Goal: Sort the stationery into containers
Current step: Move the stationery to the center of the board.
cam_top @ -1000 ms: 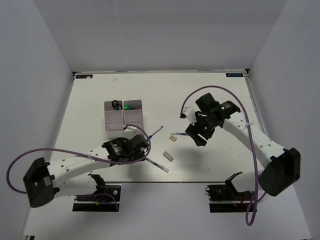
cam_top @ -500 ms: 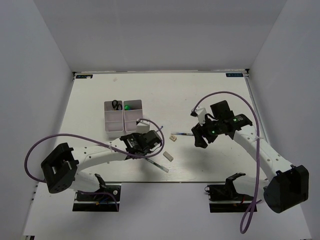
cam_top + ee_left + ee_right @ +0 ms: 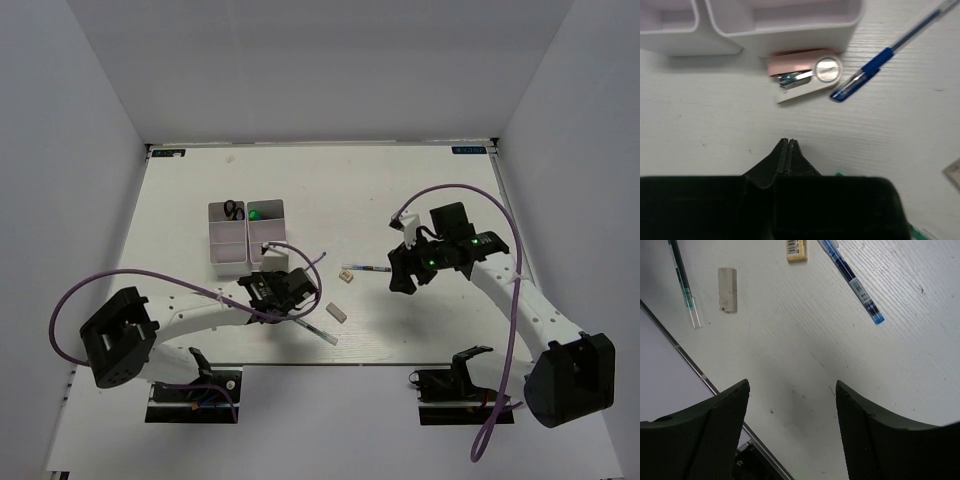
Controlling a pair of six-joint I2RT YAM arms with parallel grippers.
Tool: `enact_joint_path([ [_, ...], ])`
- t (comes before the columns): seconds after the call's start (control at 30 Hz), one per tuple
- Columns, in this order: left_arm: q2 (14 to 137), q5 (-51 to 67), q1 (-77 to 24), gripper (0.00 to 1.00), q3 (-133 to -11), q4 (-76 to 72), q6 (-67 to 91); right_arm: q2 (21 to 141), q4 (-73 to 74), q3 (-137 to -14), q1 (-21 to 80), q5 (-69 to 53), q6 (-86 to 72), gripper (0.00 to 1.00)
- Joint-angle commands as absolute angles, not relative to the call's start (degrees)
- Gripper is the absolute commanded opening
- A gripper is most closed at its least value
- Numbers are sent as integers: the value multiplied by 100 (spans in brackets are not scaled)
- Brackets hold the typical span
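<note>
The left arm [image 3: 190, 312] lay low along the near edge, stretched from the near-left corner toward the table's [image 3: 400, 190] middle. The left end effector [image 3: 788, 148] was pinched fully together, holding nothing. The right arm [image 3: 505, 285] reached in from the near-right corner. The right end effector [image 3: 791, 390] was spread wide, facing down over the table.

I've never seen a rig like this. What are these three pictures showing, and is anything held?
Two robot arms stand at a table's near edge. One picture looks down from above; the other two come from a camera on each wrist. The left pincer is shut, empty, near two divided trays holding scissors and a green-capped marker. The right pincer is open, empty, near a blue pen, a beige eraser, a grey eraser and a green pen.
</note>
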State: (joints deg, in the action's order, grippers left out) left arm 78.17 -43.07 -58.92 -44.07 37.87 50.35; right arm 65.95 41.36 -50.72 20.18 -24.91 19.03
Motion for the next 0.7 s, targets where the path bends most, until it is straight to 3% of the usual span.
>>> enact_joint_path([
  [0.0,7393,-4737,-5766,1,-4036,3710,5335,6416,3938,-5036,1899,-2733,1837,72],
  [0.3,7312,-4693,-5256,1,-3454,3042,4984,6477,3885,-5001,1732,-2997,1793,72],
  [0.67,8120,-4649,-4957,1,-3024,1635,4658,6407,3859,-4904,1486,-3217,1837,72],
])
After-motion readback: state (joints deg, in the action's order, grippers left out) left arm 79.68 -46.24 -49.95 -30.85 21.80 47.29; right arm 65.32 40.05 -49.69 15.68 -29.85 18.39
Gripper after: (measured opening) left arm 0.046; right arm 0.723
